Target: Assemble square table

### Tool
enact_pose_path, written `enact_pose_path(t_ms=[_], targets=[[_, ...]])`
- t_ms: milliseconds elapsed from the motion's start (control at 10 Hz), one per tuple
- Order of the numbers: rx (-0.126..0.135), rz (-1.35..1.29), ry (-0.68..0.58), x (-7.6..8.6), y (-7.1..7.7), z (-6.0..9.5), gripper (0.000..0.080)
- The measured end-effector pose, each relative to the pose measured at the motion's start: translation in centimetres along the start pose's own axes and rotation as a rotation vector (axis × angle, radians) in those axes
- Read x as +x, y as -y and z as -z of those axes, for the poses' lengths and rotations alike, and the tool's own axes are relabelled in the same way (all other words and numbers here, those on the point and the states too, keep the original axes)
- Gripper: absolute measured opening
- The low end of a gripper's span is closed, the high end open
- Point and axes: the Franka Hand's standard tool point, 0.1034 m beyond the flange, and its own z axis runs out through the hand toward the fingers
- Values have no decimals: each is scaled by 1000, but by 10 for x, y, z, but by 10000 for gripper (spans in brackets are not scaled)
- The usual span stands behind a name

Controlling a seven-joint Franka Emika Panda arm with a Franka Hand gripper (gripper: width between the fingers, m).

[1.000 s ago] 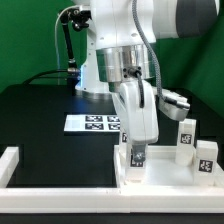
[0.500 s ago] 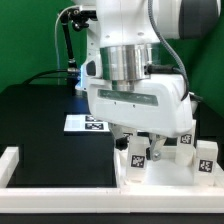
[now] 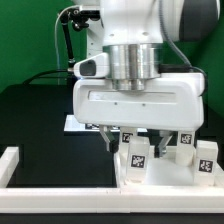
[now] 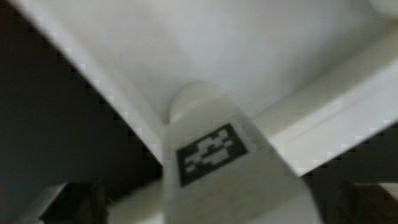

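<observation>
The square table's white slab (image 3: 170, 176) lies at the exterior view's front right, with its raised rim showing. One white tagged leg block (image 3: 137, 152) stands upright on it, directly under my hand. My gripper (image 3: 136, 140) straddles this leg with its jaws apart, and a gap shows on each side. In the wrist view the leg (image 4: 222, 150) fills the middle between the dark fingers (image 4: 71, 205) of the gripper (image 4: 217, 205). Two more tagged leg blocks (image 3: 184, 141) (image 3: 207, 156) stand at the right. The fourth leg shows partly behind the one under my hand.
The marker board (image 3: 78, 124) lies behind on the black table, mostly hidden by my hand. A long white rail with upturned ends (image 3: 50, 180) runs along the front. A green backdrop and the arm's base stand behind.
My hand has turned about a sixth of a turn over the leg, from nearly edge-on to broadside toward the exterior camera. The leg has stayed upright in place on the slab.
</observation>
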Motion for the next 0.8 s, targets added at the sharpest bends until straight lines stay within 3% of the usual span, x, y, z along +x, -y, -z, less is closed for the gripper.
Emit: enact_pose_path(t_ms=[200, 500, 700, 800], targets=[[0, -67, 6, -2, -1, -1, 649], [0, -209, 7, -2, -1, -1, 287], [1, -362, 7, -2, -1, -2, 287], [-1, -568, 9, -2, -2, -2, 287]])
